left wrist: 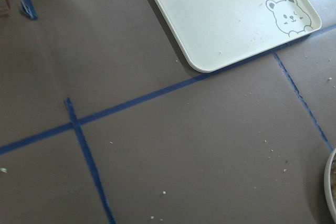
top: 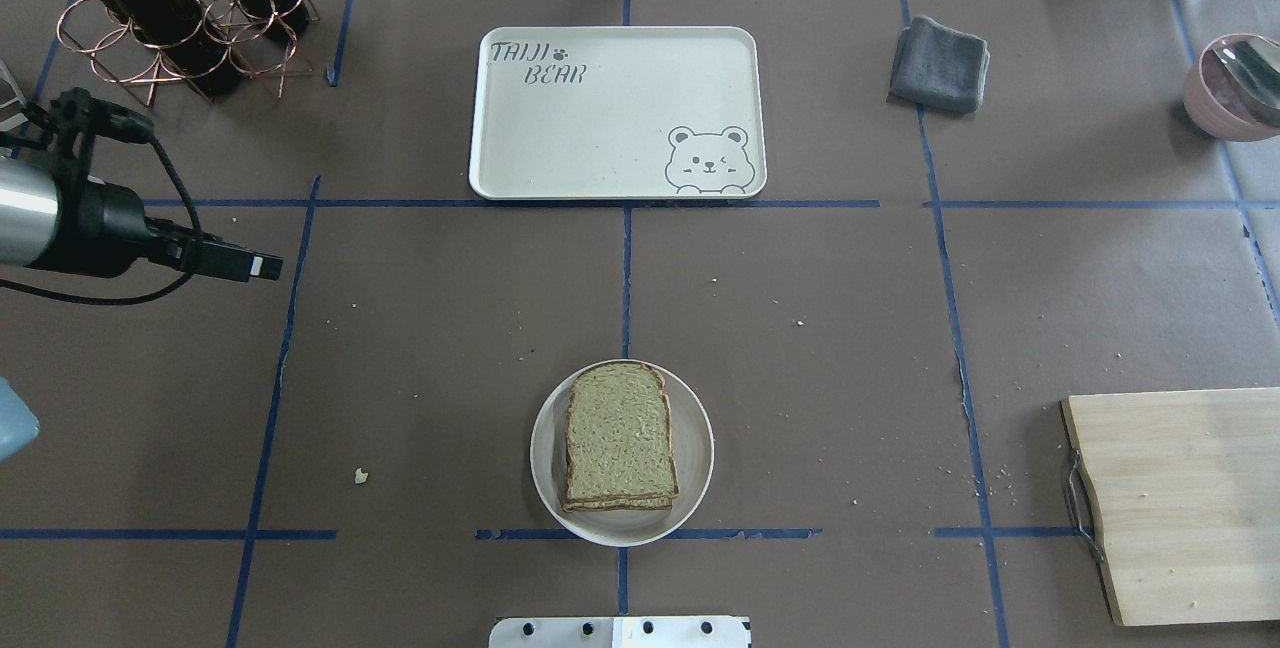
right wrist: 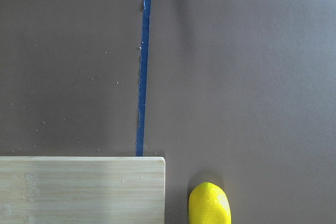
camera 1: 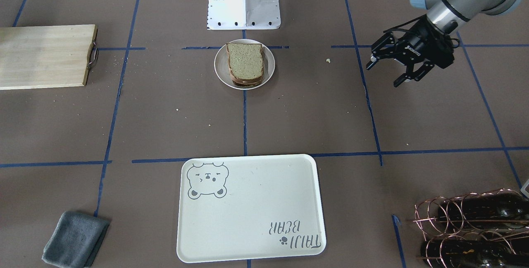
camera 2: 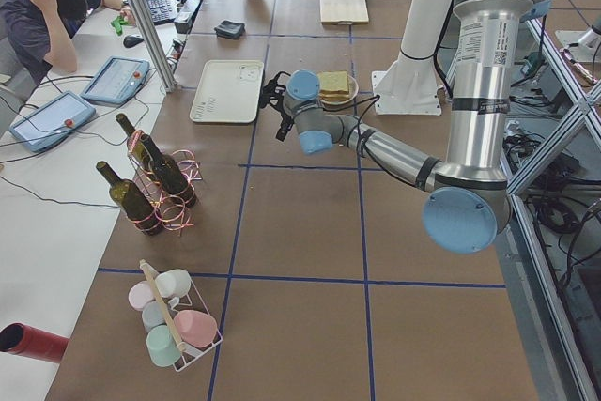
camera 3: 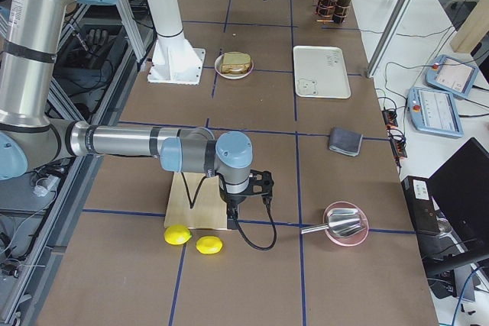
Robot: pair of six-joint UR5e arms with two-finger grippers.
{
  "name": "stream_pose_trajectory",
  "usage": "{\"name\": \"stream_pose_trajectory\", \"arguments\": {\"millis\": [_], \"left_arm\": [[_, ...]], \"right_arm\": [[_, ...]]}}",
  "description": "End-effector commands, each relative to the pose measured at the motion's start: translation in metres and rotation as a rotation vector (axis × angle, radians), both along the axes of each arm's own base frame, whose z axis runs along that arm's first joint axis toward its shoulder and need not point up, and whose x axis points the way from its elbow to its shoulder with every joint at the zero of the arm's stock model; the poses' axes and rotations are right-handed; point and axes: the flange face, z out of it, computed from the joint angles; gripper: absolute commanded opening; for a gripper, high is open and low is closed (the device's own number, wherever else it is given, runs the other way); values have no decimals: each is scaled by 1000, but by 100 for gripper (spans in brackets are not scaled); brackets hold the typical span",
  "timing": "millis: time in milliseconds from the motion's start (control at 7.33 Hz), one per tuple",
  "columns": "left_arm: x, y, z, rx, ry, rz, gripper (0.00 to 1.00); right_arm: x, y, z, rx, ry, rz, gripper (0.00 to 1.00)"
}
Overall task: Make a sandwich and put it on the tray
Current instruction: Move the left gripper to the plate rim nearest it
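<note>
Left pincer (camera 1: 384, 73): hanging spread, holding nothing.
Right pincer (camera 3: 241, 198): hanging open, holding nothing.
Sandwich (camera 1: 245, 64): seemingly stacked, sitting on plate (camera 1: 269, 63), well right of left pincer.
Tray (camera 1: 248, 202): lying beyond left pincer, awaiting sandwich.

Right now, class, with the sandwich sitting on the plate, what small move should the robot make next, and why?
Probably swing the left claw across to above the sandwich. It lies stacked on the plate, the tray holds nothing, and that claw hangs open and empty off to the side.
</note>
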Motion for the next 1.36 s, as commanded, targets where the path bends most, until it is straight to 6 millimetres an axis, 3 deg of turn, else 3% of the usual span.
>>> {"name": "stream_pose_trajectory", "arguments": {"millis": [0,273,545,818,955,1227], "left_arm": [[60,36,-3,-100,-3,-38,100],[127,53,-42,-228,-19,-86,100],[196,88,-79,-302,38,-86,84],[235,105,-86,-347,44,-86,61],[243,108,-91,-343,50,-81,59],[263,125,-83,-339,30,-67,52]], "right_arm": [[0,1,3,-6,1,1,100],[0,1,4,-8,1,1,100],[0,1,8,-16,1,1,100],[0,1,12,-23,3,1,100],[0,1,12,-23,3,1,100],[0,1,12,-23,3,1,100]]}}
